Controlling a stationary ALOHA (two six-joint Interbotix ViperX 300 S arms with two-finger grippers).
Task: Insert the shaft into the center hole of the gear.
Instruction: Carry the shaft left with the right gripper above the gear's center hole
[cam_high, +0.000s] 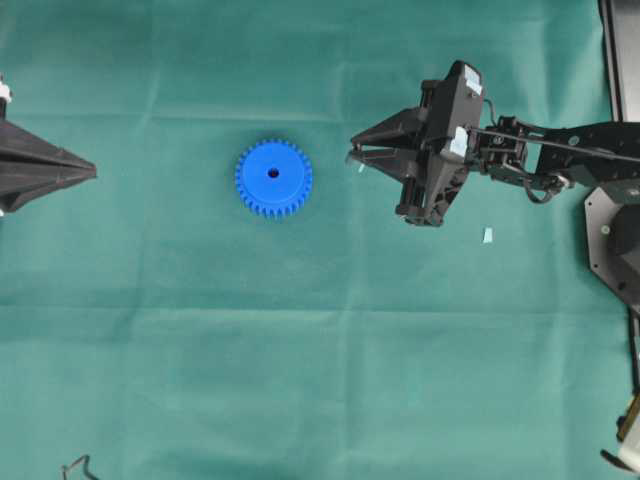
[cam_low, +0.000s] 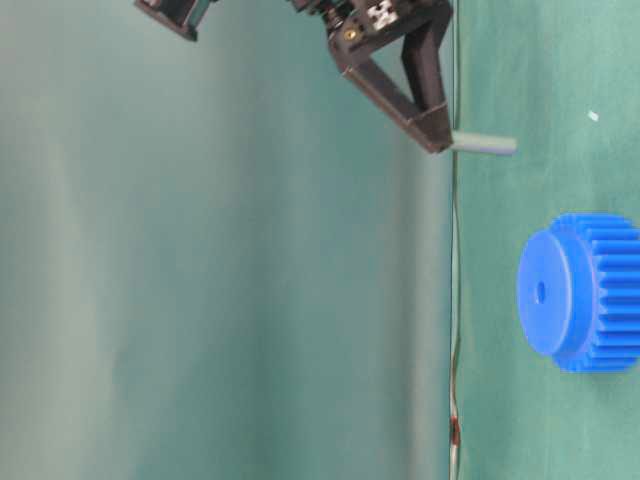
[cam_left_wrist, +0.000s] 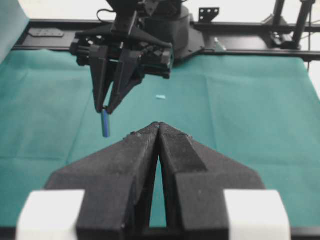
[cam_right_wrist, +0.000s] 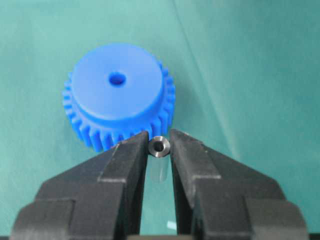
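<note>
Overhead view: the gear (cam_high: 273, 178) lies flat on the green-covered tabletop (cam_high: 300, 380), left of middle and nearer the far edge, its center hole (cam_high: 273, 174) facing up. The right claw (cam_high: 352, 155) hangs to the gear's right, well apart from it, tips pointing toward it. A pale blue chip (cam_high: 488, 235) lies on the cloth nearer the right edge. The left claw (cam_high: 90, 173) sits at the left edge, its tips together on nothing.

Table-level view: the right claw (cam_low: 437, 143) is clamped on the shaft (cam_low: 484, 144), which sticks out past the tips and is clear of the cloth; the gear (cam_low: 585, 292) rests apart from it.

Left wrist view: the left claw (cam_left_wrist: 158, 126) is pressed together; beyond it the right claw (cam_left_wrist: 106, 109) holds the shaft (cam_left_wrist: 105, 123) pointing down.

Right wrist view: the shaft (cam_right_wrist: 159, 146), seen end-on, is pinched between the right claw's (cam_right_wrist: 159, 140) tips, just short of the gear's (cam_right_wrist: 118, 95) teeth.
</note>
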